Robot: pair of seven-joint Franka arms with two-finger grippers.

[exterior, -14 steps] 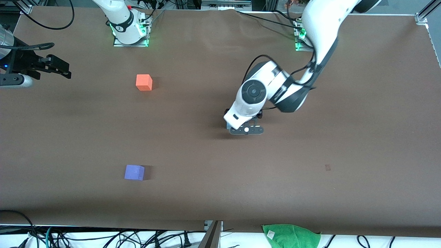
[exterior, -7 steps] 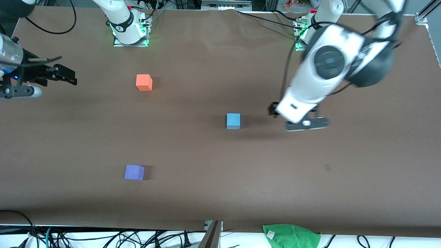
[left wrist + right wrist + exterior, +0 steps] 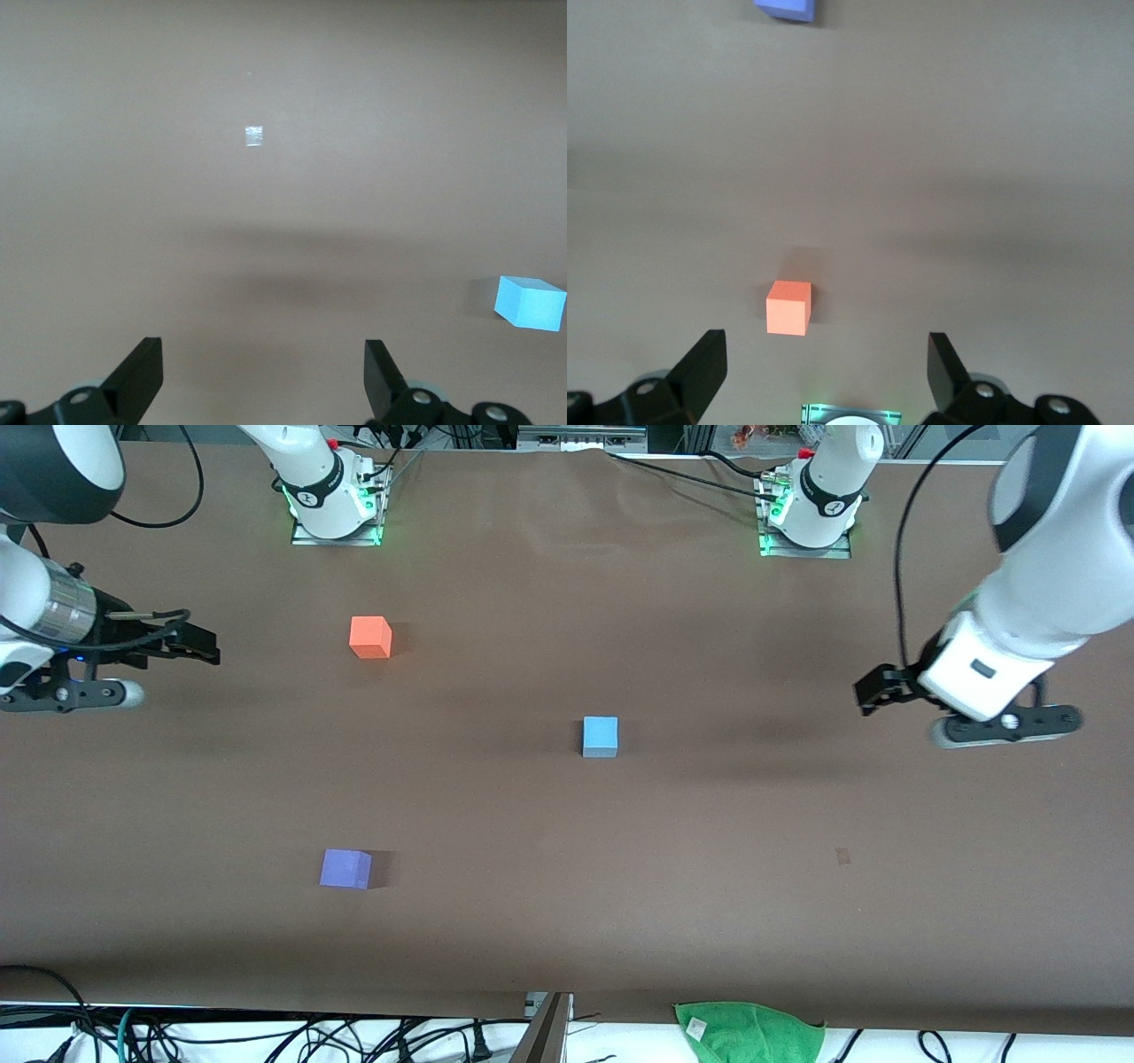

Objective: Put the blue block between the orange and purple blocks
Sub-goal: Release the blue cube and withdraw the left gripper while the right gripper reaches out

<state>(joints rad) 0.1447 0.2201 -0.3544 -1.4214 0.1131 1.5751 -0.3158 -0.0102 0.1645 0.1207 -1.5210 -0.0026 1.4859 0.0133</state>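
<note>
The blue block [image 3: 600,736] sits alone on the brown desk [image 3: 709,850], near its middle, touched by nothing. The left end effector [image 3: 873,691] hangs in the air over bare desk toward the left arm's end, well apart from the blue block; its fingers [image 3: 142,376] are spread wide with nothing between them, and the block [image 3: 529,302] shows off to one side of them in the left wrist view. A small pale mark [image 3: 253,136] lies on the desk ahead of those fingers.

The right end effector [image 3: 199,645] hangs over the right arm's end of the desk, fingers wide and empty. The orange block [image 3: 370,637] is the cube closest to it; the purple block [image 3: 345,868] lies nearer the front camera than the orange one, well apart from it. The blue block is off toward the left arm's end from both, not in the gap between them.
</note>
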